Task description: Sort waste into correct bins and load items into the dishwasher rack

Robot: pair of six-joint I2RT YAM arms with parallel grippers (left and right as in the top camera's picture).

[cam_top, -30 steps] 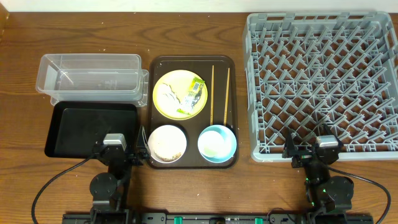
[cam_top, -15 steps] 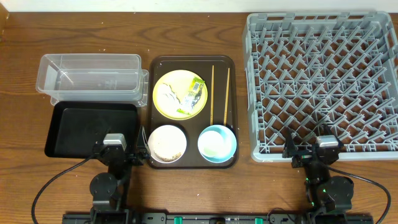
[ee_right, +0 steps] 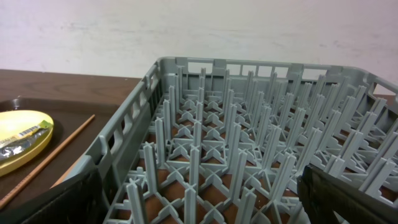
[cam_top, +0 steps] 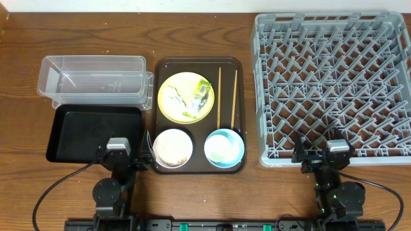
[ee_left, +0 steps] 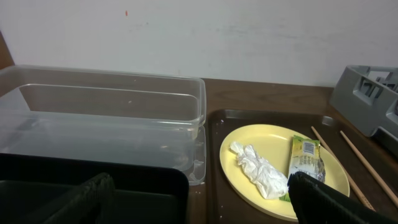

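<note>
Dark wooden table (cam_top: 128, 32), white wall (ee_left: 186, 37). Round yellow plate (cam_top: 180, 82), eleven o'clock on brown tray (cam_top: 198, 61), bears green-and-white wrapper (cam_top: 201, 98). Left gripper (ee_left: 199, 205), right gripper (ee_right: 199, 193) gape empty.

A robotics lab bench staged as a kitchen scene. The bare wooden worktop (cam_top: 19, 186) meets a plain white wall (ee_left: 186, 37) at its far edge. A left arm (cam_top: 114, 187) and a right arm (cam_top: 337, 192) sit at the near edge. A grey dishwasher rack (cam_top: 321, 16) stands loose beside a serving tray (cam_top: 226, 102) of crockery.

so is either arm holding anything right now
Nothing. The left gripper and the right gripper are both open, with nothing between their fingers.
</note>
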